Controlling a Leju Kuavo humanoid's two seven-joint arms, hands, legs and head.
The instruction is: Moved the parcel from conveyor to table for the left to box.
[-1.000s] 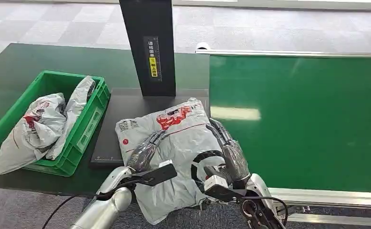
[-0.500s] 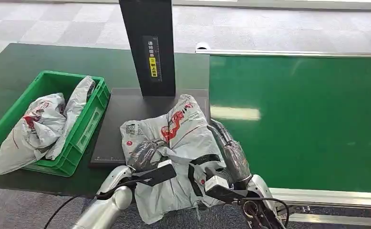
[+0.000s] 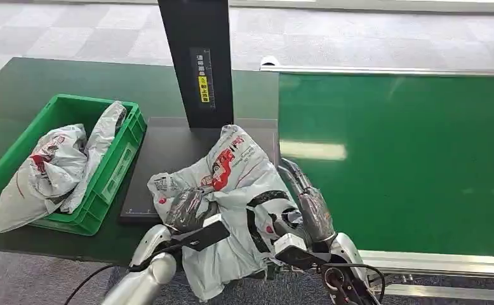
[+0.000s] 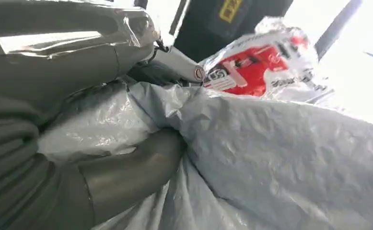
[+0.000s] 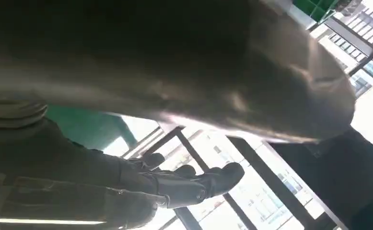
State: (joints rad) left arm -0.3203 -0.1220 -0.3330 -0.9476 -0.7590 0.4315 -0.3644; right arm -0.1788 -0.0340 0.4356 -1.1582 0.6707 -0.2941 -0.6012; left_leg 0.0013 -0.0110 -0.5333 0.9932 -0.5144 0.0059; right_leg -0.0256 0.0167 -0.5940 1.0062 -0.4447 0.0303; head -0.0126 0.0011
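Our left hand (image 3: 186, 210) grips the parcel (image 3: 241, 190) on its left side, fingers dug into the grey plastic; the left wrist view shows the thumb (image 4: 127, 170) pressed into a fold of the bag (image 4: 271, 143). Our right hand (image 3: 308, 206) lies flat against the parcel's right side, fingers (image 5: 184, 179) straight and together, so we read it as pressing, not closed around it. Parcel is bunched up between both hands, over the near edge of the black base plate (image 3: 168, 146), part of it hanging off the table (image 3: 16, 89) edge. Black post (image 3: 197, 57) stands just behind it. Conveyor (image 3: 409, 159) to the right, green crate (image 3: 114, 171) with two more bags (image 3: 54, 165) to the left.
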